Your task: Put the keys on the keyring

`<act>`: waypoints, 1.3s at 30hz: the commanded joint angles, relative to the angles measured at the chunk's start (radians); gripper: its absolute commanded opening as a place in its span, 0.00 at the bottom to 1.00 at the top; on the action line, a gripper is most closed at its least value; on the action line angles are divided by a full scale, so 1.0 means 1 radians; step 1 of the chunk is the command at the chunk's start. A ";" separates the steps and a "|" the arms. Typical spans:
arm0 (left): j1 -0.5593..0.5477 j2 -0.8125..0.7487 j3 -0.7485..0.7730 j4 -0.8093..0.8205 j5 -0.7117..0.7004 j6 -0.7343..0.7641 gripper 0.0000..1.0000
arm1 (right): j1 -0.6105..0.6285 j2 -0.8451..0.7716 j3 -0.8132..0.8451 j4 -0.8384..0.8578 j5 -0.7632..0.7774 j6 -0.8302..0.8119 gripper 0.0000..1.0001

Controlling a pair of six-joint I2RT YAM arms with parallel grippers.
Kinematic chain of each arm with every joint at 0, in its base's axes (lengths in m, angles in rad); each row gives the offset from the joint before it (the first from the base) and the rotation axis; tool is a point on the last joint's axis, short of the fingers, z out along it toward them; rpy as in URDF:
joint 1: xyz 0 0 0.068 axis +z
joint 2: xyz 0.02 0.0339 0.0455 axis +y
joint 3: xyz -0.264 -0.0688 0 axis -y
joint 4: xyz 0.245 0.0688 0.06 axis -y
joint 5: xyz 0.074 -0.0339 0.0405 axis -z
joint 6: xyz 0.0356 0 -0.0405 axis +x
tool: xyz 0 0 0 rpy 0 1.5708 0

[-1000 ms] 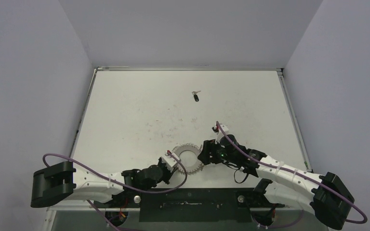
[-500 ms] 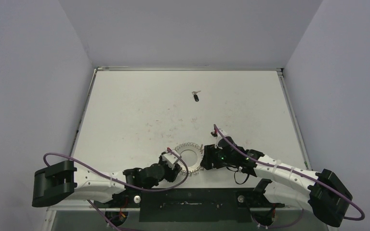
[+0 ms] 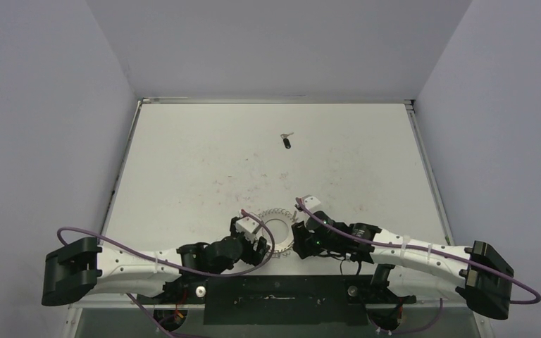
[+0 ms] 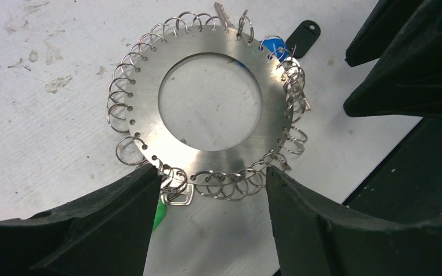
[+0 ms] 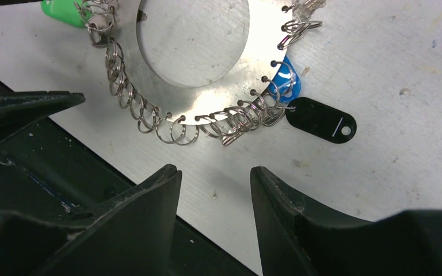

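Jaws of the left gripper [image 4: 210, 190] stand released, the tips straddling the near rim of the keyring [image 4: 141, 103]. The ring lies flat at the near edge of the table [image 3: 183, 155], between both arms. We find the keys [image 3: 286, 141] far up the table, well apart and unheld. The right gripper [image 5: 214, 172] is parted and grasps nothing. Hazard: we judge that a closing finger could snag the looped rim and drag the ring off the edge.

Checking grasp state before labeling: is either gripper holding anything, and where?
Nothing held. Left gripper open at the keyring rim; right gripper open, just short of it.
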 commanded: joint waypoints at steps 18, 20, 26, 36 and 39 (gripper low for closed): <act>0.011 0.234 0.298 -0.133 0.188 -0.582 0.40 | 0.031 0.079 -0.090 0.332 -0.142 0.135 0.09; 0.010 0.276 0.300 -0.085 0.216 -0.608 0.38 | 0.030 0.087 -0.102 0.341 -0.141 0.144 0.07; 0.009 0.406 0.323 -0.015 0.254 -0.664 0.35 | 0.031 0.084 -0.118 0.280 -0.075 0.159 0.03; 0.009 0.408 0.319 -0.114 0.182 -0.733 0.34 | 0.029 0.011 -0.114 0.193 -0.019 0.149 0.03; 0.009 0.418 0.318 -0.113 0.175 -0.736 0.28 | 0.029 0.013 -0.115 0.194 -0.019 0.147 0.03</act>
